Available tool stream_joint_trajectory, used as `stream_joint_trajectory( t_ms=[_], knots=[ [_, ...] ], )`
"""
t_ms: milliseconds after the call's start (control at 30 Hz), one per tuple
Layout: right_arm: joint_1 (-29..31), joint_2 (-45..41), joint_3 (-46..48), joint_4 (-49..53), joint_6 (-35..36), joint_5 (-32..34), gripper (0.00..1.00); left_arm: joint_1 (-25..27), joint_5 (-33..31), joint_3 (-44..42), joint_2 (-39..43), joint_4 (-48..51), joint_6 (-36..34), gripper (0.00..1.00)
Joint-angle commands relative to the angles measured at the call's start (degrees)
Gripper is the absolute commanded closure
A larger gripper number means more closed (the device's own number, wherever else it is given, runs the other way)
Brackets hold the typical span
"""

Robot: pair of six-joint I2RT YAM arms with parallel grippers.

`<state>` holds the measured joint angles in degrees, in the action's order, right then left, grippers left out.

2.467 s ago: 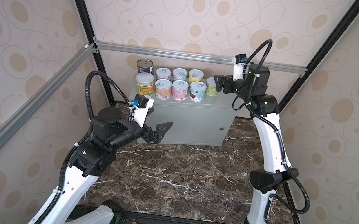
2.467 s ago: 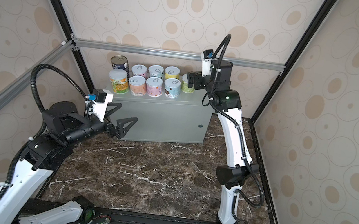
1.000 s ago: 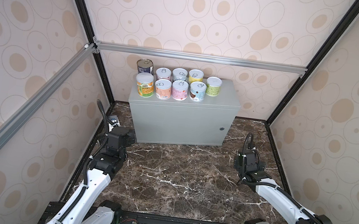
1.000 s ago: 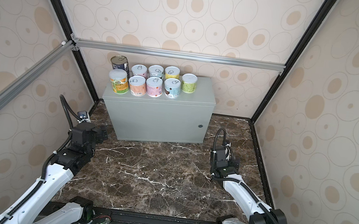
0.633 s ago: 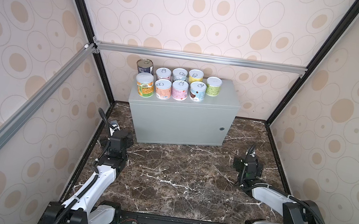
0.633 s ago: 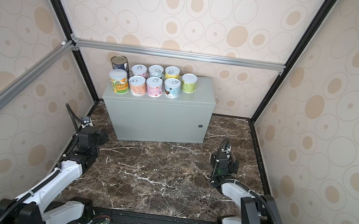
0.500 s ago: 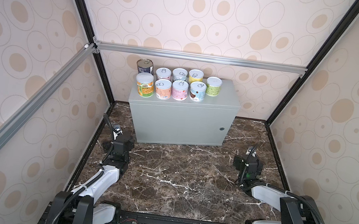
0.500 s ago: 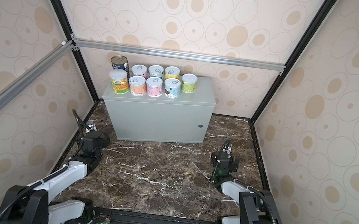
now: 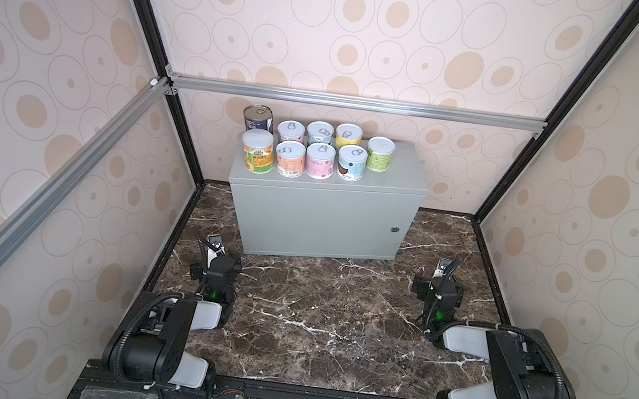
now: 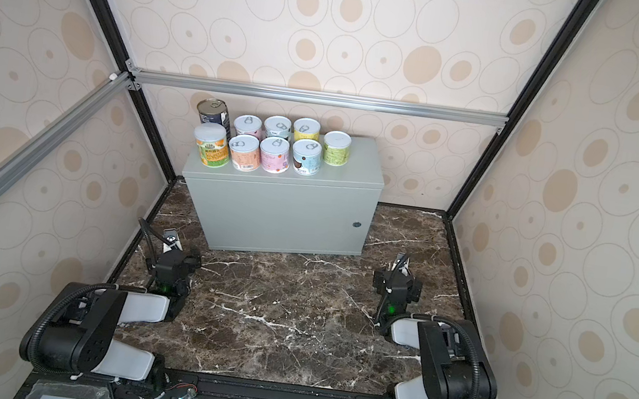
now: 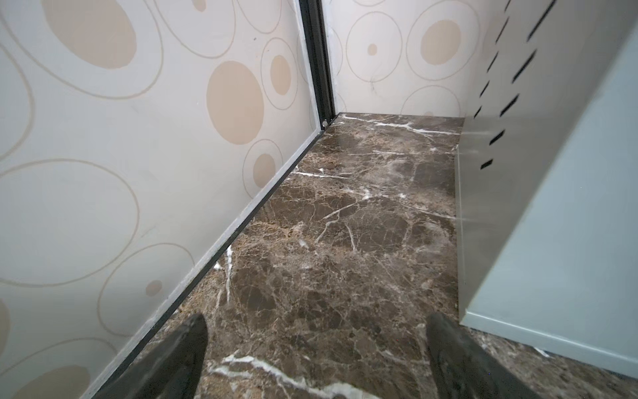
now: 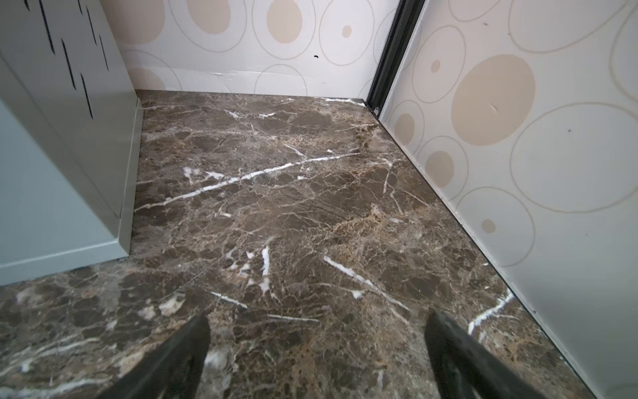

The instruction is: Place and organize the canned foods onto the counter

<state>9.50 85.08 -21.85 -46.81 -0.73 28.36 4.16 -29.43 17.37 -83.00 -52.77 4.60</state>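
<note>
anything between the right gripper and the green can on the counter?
No loose object. The right gripper, open and empty, sits low over the marble floor by the counter, off its front right corner; the green can stands on top, so likely only the counter's upper edge needs clearing.

light-grey rectangular metal box (image 9: 323, 218) against back wall, small round lock (image 9: 394, 229) on front. nine cylindrical cans (image 9: 319, 160) upright on its top, two rows, left part. tall dark-blue can (image 9: 258, 117) back left; green-labelled can (image 9: 380, 154) rightmost. left arm (image 9: 167, 327) and right arm (image 9: 518, 361) folded low on dark brown white-veined marble surface (image 9: 319, 314).
</note>
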Motion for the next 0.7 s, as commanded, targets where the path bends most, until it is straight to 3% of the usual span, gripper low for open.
stream_joint_trajectory(
  t_ms=[0,67,133,267,367,400,433,500,600,667],
  knots=[
    [-0.62,0.40,-1.27,-0.18,0.44,-0.85,0.00,-0.23,2.63,3.37,-1.70,-3.33,-3.28,0.02],
    [-0.77,0.35,-1.28,-0.06,0.25,-1.22,0.00,-0.12,4.60,2.43,-1.20,-4.52,-1.42,0.02],
    [-1.21,0.43,-1.35,0.20,-0.01,-2.11,0.00,0.07,10.23,-1.78,-0.56,-13.38,-1.79,0.02],
    [-1.48,0.26,-0.39,-1.19,0.23,-3.78,0.00,0.22,9.67,-5.51,-2.72,-22.65,-1.88,0.02],
    [-1.49,2.98,2.31,-7.40,0.87,-5.97,0.00,0.57,12.51,-7.32,-6.70,-30.12,-3.75,0.02],
    [-1.59,5.50,3.78,-15.20,2.19,-5.74,0.00,0.75,12.08,-8.17,-8.42,-33.85,-4.30,0.02],
    [-1.58,5.67,4.18,-16.77,2.50,-6.00,0.00,0.80,12.05,-8.44,-7.84,-33.48,-3.97,0.02],
    [-1.78,2.07,2.72,-7.33,0.48,-6.48,0.00,0.76,12.00,-8.02,-7.97,-32.41,-4.00,0.02],
    [-2.11,4.57,2.30,-11.09,1.10,-6.30,0.00,0.61,12.04,-5.34,-7.72,-26.72,-3.37,0.02],
    [-2.21,3.35,0.10,-4.89,0.29,-6.30,0.00,0.49,12.14,-5.44,-7.68,-26.97,-3.30,0.02]
  ],
)
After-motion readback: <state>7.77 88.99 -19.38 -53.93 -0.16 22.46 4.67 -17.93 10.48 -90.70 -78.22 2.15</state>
